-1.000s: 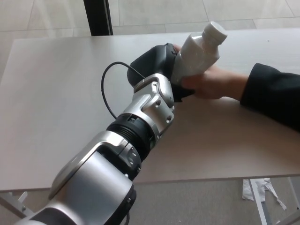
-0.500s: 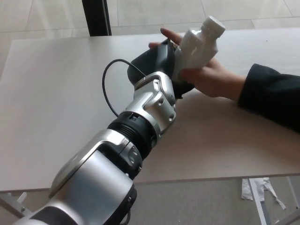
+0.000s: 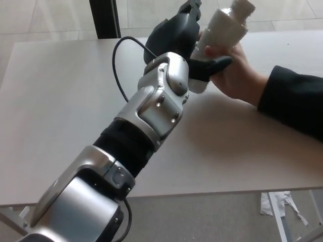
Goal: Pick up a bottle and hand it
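A white plastic bottle (image 3: 226,29) with a white cap is held up, tilted, above the far side of the pale table (image 3: 60,91). My left hand (image 3: 177,31) reaches up to it from the lower left; its thumb (image 3: 214,64) lies across the bottle's lower part and its fingers (image 3: 190,7) stand at the bottle's far side. A person's hand (image 3: 238,73) in a dark sleeve (image 3: 295,103) comes in from the right and wraps the bottle from below and behind. The bottle's base is partly hidden behind my thumb. My right hand does not show.
A black cable (image 3: 118,65) loops off my left wrist over the table. A dark post (image 3: 105,17) stands beyond the far edge. White scraps (image 3: 275,201) lie on the floor past the near right edge.
My left hand has opened, let go of the bottle and moved higher and farther from me. The person's hand has followed it and closed more around the bottle.
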Controlling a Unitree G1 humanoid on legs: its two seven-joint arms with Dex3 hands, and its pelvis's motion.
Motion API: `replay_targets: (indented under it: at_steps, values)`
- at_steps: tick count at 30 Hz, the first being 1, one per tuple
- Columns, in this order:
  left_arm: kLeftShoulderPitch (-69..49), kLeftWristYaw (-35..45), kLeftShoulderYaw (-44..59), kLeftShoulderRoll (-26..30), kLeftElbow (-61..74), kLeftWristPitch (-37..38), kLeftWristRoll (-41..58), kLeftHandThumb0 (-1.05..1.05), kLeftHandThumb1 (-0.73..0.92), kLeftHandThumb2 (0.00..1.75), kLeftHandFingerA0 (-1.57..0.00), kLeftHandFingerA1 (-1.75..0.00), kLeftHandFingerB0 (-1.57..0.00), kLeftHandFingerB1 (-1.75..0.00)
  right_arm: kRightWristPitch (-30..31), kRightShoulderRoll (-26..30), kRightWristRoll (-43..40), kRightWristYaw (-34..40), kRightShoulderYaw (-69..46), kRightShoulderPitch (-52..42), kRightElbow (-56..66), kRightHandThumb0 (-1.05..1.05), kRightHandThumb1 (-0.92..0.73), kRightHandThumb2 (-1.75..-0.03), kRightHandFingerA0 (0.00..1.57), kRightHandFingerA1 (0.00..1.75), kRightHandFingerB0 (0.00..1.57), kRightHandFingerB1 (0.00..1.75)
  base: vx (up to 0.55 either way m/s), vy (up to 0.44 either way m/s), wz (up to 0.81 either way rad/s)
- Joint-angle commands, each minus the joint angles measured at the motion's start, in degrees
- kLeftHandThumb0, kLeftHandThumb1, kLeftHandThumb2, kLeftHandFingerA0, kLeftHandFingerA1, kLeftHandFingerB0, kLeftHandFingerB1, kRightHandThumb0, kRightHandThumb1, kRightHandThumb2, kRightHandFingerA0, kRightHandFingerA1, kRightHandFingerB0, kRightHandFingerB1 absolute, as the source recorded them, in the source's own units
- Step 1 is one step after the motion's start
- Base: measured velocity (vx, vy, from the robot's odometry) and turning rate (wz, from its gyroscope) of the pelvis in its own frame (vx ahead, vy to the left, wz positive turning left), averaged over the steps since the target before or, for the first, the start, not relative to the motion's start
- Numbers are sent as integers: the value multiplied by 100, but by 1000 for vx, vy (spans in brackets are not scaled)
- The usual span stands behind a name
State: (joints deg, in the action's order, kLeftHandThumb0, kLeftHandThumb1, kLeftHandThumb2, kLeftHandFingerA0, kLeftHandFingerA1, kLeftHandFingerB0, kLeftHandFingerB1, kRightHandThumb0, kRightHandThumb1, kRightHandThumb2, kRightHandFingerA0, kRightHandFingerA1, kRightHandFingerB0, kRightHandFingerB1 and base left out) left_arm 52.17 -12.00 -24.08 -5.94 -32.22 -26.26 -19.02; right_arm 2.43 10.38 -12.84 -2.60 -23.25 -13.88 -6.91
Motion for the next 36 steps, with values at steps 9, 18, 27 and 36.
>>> replay_targets:
  at_steps: [9,18,27,36]
  values:
    - [-5878,2694,5825,3276,5829,-69,934,-85,63,62,0,-72,0,-19,2,469,-238,25,-755,-131,-575,-65,-62,-61,120,153,45,53,0,0,0]
    - [-7107,2319,8834,3668,4258,-8,1744,-93,60,65,0,-78,0,-24,77,528,-183,38,-841,-208,-569,-56,-44,-95,146,142,36,62,0,0,0]
    - [-7792,1908,9487,4023,1847,1238,2595,-105,56,96,-16,-84,0,-26,0,607,-187,22,-951,-183,-786,-64,-63,-59,128,158,41,47,0,0,0]
    - [-7776,2171,7862,3357,330,1562,2402,-96,55,95,-30,-81,-1,-34,45,629,-149,-7,-950,-217,-779,-61,-46,-95,148,146,36,62,0,0,0]
